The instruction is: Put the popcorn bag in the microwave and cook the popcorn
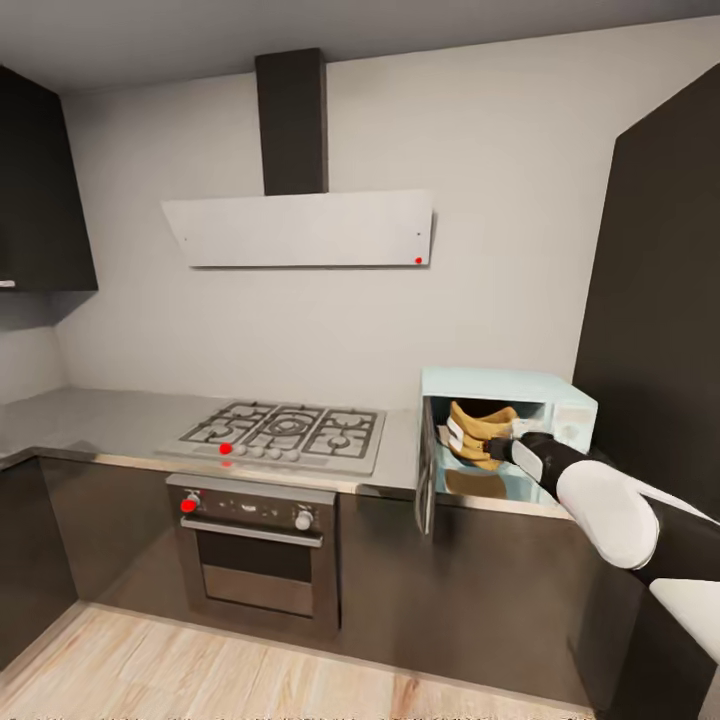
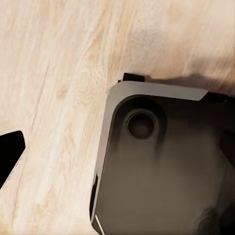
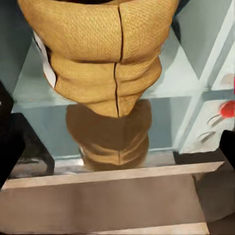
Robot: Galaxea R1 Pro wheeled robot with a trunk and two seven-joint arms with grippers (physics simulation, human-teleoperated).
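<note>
The popcorn bag (image 1: 478,432) sits inside the microwave (image 1: 560,400), in the open cavity, where we see its tan woven body, its rolled rim and a strip of white label on its left side. The microwave stands at the right end of the bench (image 1: 90,418), and its door (image 1: 427,466) hangs open toward us on the left edge of the cavity. Our right arm (image 1: 610,505) reaches in from the right, and the right claw (image 1: 503,449) is at the mouth of the cavity, right against the bag; we cannot tell from the head view whether its fingers are clenched on the sack or released. In the right wrist view the bag (image 3: 103,54) looms close, its seam running down the middle, with a brown reflection of it on the glossy pale floor of the cavity beneath, and dark finger (image 3: 10,142) shapes stand at either side, apart from each other. To the left of the microwave on the bench lies the gas hob (image 1: 285,432), with the built-in oven (image 1: 255,550) below it and a pale extractor hood (image 1: 300,230) on the wall above. In the left wrist view we see the wooden floor (image 2: 54,98), a corner of the robot's dark base (image 2: 161,166), and a black finger tip (image 2: 9,156) at the edge; the left claw's state we cannot tell.
</note>
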